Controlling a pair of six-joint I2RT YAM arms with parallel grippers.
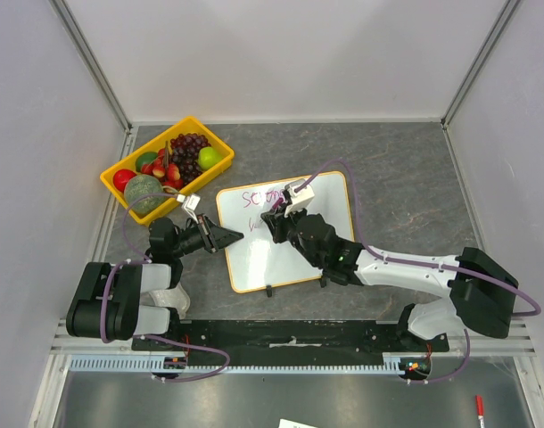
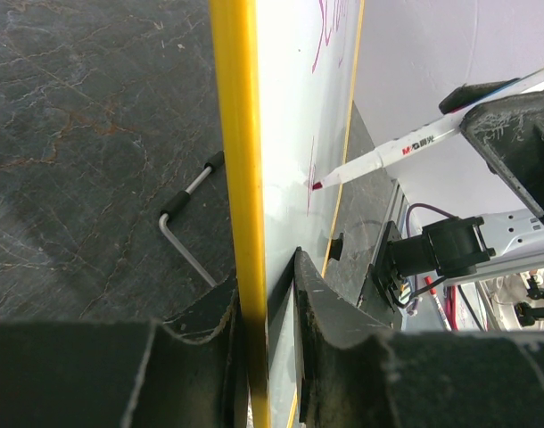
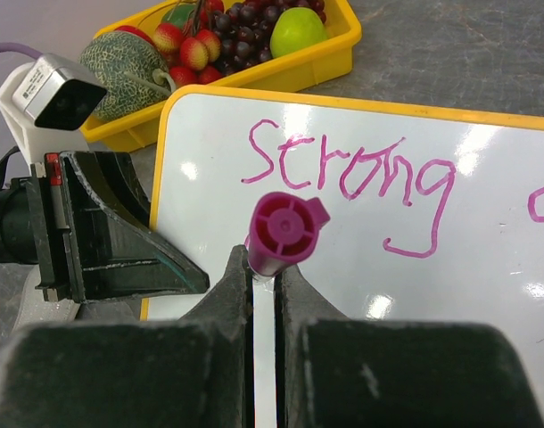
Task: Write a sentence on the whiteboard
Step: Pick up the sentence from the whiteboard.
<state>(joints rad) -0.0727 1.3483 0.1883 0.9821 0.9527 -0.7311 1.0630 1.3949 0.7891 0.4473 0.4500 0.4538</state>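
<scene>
A yellow tray (image 1: 220, 143) of fruit is seen beyond the left gripper (image 1: 227, 237), slightly to its left; the left gripper is closed on the left edge of the whiteboard (image 1: 254, 263), one finger laid on either face of the yellow frame; the board is spread out to that gripper's right, reaching under the right gripper (image 3: 265, 267); just beyond the right gripper the sentence (image 3: 343, 169) is written in magenta, "Strong" being legible; a marker (image 2: 406, 147) is clamped between the right gripper's fingers, its tip set against the board below that word.
</scene>
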